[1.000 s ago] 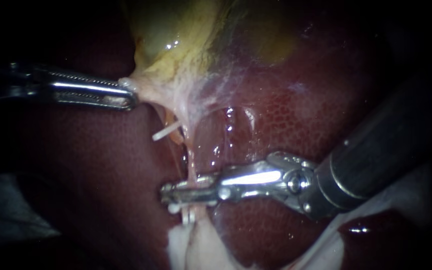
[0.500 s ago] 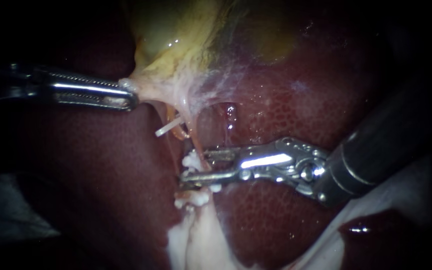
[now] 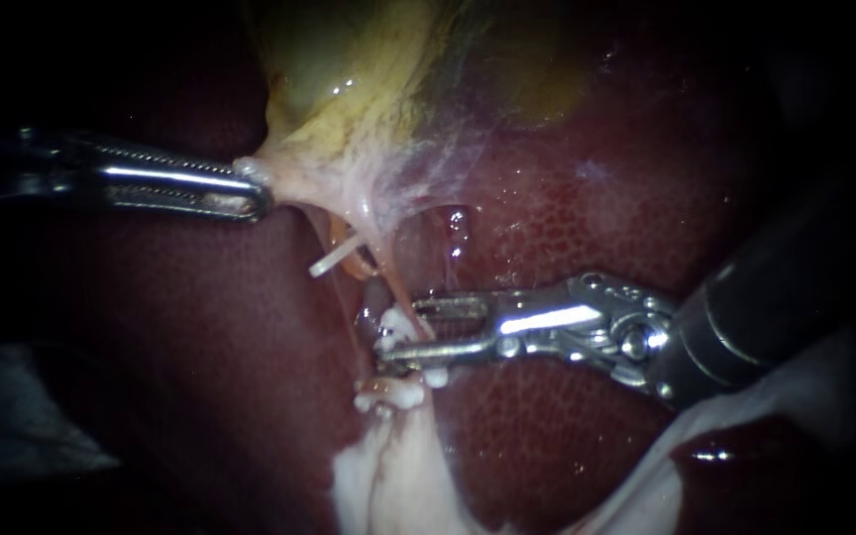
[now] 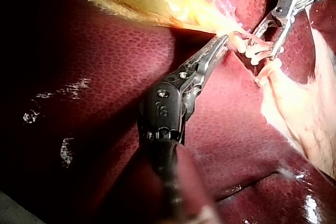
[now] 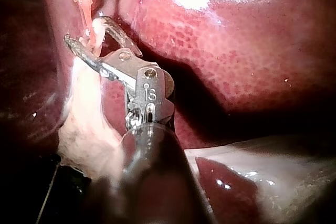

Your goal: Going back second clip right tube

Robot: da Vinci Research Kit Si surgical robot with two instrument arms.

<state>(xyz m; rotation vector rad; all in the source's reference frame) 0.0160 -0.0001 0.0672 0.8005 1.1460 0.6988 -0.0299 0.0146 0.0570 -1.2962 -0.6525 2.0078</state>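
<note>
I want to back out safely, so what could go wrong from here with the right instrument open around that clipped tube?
1. The right instrument stands open astride the thin tube, right by a white clip. Backing out off-line might snag the clip or drag the tube.
2. The left instrument is shut on the gallbladder edge, and the tissue looks taut. Extra pull could strain the tube at the clip.

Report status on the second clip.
Left instrument shut on gallbladder edge. Right instrument open astride the tube. White clips on tube beside it. Liver close behind.
</note>
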